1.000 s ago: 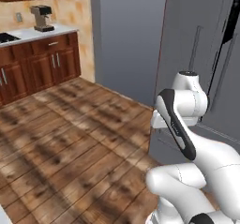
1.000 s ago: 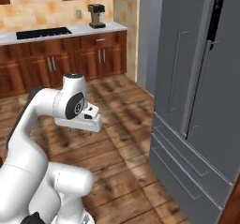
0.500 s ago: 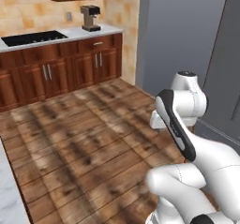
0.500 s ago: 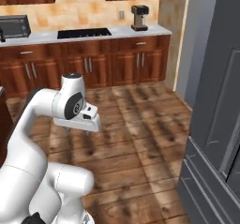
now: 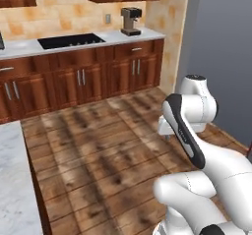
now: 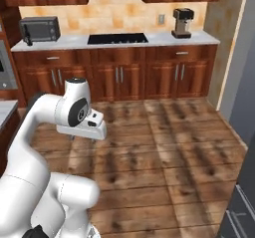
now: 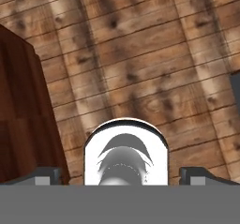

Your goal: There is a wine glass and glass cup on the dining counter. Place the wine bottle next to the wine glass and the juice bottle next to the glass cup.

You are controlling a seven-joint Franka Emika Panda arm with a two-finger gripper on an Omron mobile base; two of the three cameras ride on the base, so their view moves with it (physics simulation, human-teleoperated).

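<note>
a wood plank floor point(image 6: 164, 147) spreads across the room, with a run of brown cabinets point(image 6: 124, 75) under a pale worktop along the wall at 12 o'clock in both base views, and a marble-topped counter point(image 5: 12, 180) edges in at 8 o'clock of the left base view. on the worktop sit a black cooktop point(image 6: 118, 38), a microwave point(image 6: 40, 29) at 11 o'clock and a coffee machine point(image 6: 182, 23) at 1 o'clock. the gripper point(image 7: 119, 174) points down at bare floor with its fingertips point(image 7: 47, 174) far apart, jaws wide open and holding nothing; i cannot tell where the bottles or glasses are.
</note>
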